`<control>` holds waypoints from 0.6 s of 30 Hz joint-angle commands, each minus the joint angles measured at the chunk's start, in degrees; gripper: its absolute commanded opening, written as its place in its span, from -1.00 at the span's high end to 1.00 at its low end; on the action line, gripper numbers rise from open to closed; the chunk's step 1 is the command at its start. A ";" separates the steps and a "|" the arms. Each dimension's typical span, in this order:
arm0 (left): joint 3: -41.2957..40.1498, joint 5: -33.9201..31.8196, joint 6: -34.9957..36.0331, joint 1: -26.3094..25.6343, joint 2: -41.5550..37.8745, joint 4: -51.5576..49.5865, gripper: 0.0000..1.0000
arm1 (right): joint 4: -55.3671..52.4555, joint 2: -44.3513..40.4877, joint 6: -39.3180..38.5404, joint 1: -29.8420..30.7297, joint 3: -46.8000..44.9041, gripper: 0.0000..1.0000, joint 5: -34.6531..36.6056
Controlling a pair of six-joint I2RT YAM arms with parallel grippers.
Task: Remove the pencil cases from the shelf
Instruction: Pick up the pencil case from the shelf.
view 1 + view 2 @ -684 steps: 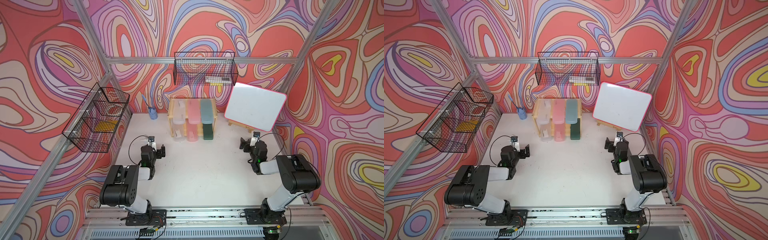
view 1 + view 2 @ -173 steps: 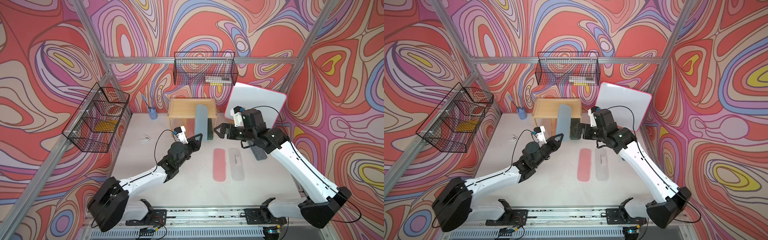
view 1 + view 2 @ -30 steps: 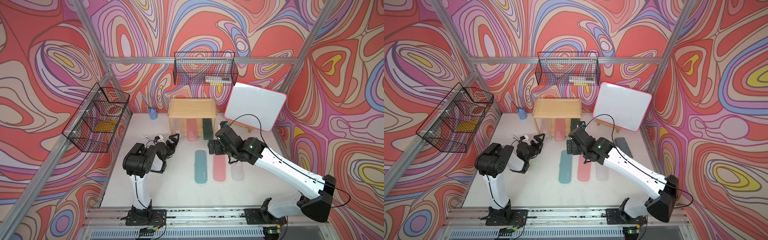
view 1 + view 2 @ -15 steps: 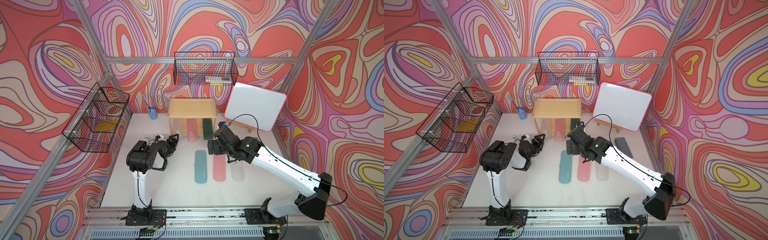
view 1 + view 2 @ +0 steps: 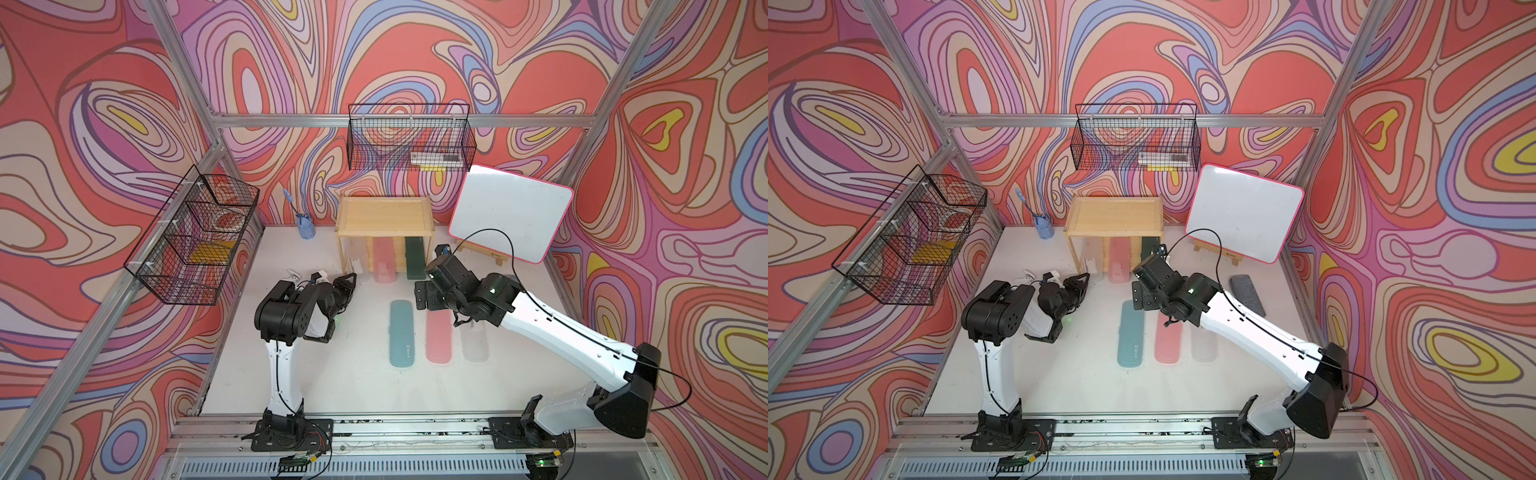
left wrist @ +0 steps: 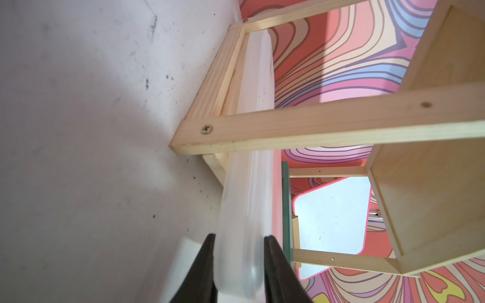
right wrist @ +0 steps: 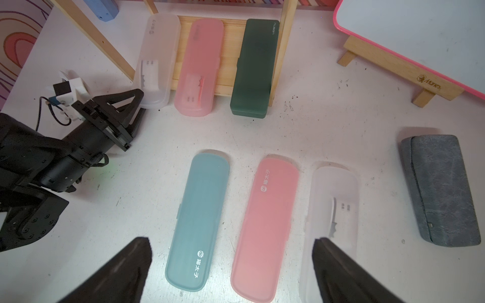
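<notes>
Translucent plastic is what the left gripper [image 6: 240,237] is clamped on. The shelved whitish case [image 6: 246,196] is pinched across its thin section, at the very end that juts out past the lower tray of the shelf [image 5: 384,216]. Both fingers are pressed against it. Most of the risk is judged to lie here. So short a bite on smooth plastic could be lost, and the case would be dropped half out of the tray. The case also runs close by the wooden frame [image 6: 288,126], so a pull not kept in line could jam it against the wood or drag the light rack forward.

Just beside it lies the shelved pink case [image 7: 199,68], which could be nudged or carried along if the held case is swung sideways. The dark green case [image 7: 253,68] lies further right on the same tray.

On the table [image 7: 328,118] the teal case [image 7: 199,220], the loose pink case [image 7: 265,225] and the loose whitish case [image 7: 333,210] are laid in a row, side by side but apart. That row could be struck when another case is set down.

The right gripper [image 7: 231,244] is held above the row with its jaws spread wide and nothing between them. A clash of the arms is conceivable if both are sent to the shelf front together. The grey block [image 7: 441,189] lies well to the right.
</notes>
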 commanded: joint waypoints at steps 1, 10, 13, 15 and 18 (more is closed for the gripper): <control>-1.46 0.22 1.09 0.31 -0.82 -1.41 0.52 | -1.08 0.95 -0.13 -0.15 1.65 -0.97 0.10; -7.44 0.87 2.31 -0.59 -7.65 -1.36 0.63 | -1.11 0.91 0.55 -0.09 1.34 -0.96 -1.64; -13.25 0.81 3.63 -1.52 -12.26 -1.44 0.65 | 0.07 0.70 1.18 -0.12 1.05 -0.96 -4.60; -17.13 -0.06 4.36 -2.73 -15.96 -1.37 0.83 | 1.42 0.65 1.17 -0.16 1.14 -0.96 -7.51; -22.88 -0.97 5.88 -5.56 -22.05 -1.45 0.93 | 4.12 0.60 1.50 -0.11 1.28 -0.96 -11.18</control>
